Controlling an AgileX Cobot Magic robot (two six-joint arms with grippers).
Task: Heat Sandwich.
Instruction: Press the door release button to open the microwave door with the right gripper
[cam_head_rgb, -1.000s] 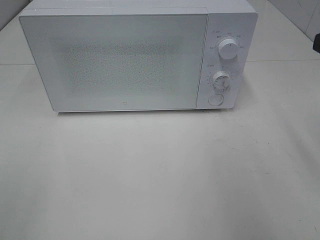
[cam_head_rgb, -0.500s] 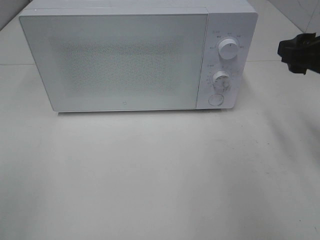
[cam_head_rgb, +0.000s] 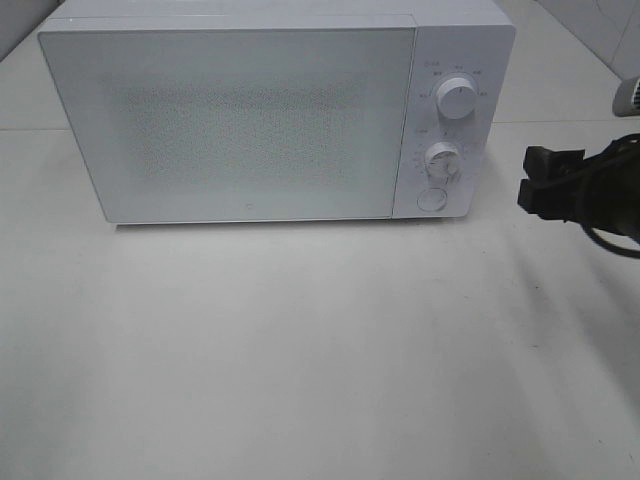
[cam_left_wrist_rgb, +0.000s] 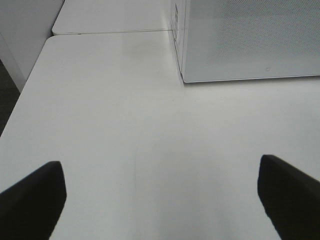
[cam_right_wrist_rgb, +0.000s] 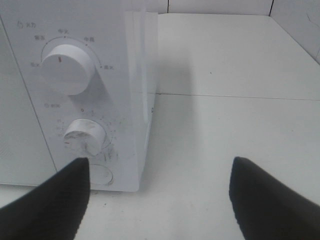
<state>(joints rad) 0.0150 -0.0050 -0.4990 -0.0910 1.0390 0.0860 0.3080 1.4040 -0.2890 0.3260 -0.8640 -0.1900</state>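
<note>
The sandwich is out of view in every frame. A white microwave (cam_head_rgb: 240, 120) stands at the back of the table with its door shut. My right gripper (cam_head_rgb: 532, 178) hovers open and empty just right of the microwave's control panel, level with the lower knob (cam_head_rgb: 441, 160). In the right wrist view its dark fingers (cam_right_wrist_rgb: 50, 205) frame the table beside the microwave. My left gripper (cam_left_wrist_rgb: 160, 200) is open and empty over bare table, near the microwave's front left corner (cam_left_wrist_rgb: 184, 77); the exterior high view does not show it.
The white table (cam_head_rgb: 300, 350) stretches in front of the microwave. A seam (cam_left_wrist_rgb: 110, 32) joins it to a second table surface behind. The table's left edge (cam_left_wrist_rgb: 22, 95) drops off beside the left arm. A wall corner shows at the back right.
My right gripper has come in from the right edge and moved left and downward, now close to the microwave's control panel. The microwave has not moved.
</note>
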